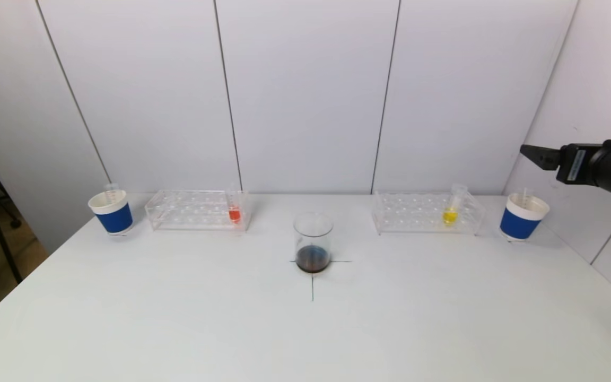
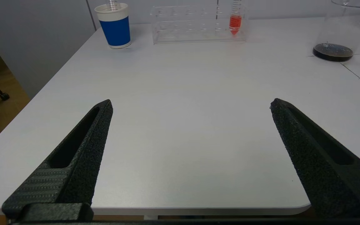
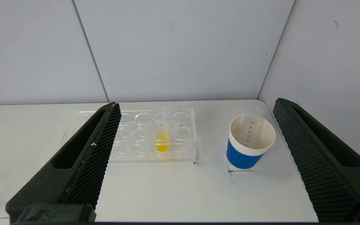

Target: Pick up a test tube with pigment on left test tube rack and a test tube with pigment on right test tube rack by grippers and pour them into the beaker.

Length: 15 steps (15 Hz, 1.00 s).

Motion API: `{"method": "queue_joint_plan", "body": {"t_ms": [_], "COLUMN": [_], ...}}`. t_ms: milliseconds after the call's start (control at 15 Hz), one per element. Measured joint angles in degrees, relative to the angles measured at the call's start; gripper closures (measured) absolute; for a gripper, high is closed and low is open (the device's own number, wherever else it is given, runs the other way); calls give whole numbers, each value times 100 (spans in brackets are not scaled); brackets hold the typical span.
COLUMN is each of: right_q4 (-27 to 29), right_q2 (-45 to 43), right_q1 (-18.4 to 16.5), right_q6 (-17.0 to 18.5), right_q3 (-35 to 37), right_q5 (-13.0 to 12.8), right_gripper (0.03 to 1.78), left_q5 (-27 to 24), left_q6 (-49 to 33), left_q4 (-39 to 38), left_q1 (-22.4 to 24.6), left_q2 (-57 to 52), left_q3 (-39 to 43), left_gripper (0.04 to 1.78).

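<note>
Jaws of left gripper (image 2: 191, 104) and right gripper (image 3: 195, 104) gape wide, seemingly holding nothing.

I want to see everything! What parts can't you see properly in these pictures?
- Left end effector: missing from the head view, outside its edge.
- Beaker: top cut off by the left wrist view's edge.
- Right end effector: its arm is cut off by the head view's edge.
- Cup tube: markings too small to read.
</note>
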Motion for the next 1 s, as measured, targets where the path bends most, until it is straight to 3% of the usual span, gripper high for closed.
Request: {"method": "queue_joint_plan", "body": {"t_ms": [467,1000], "right_q4": [297,1998], "right_q2": [-2175,-4506], "right_q1": [110,133], "right_q6": [-56,-221], "right_q3": [1445,2364], "right_q5": [119,841], "right_gripper": [4,4], "left_q5": [0,0], "left_q6": [1,0], "left_q4": [0,0], "left_q1": [0,0], "left_q2": [0,0], "left_q3": [0,0], "left_gripper": [6,6]}}
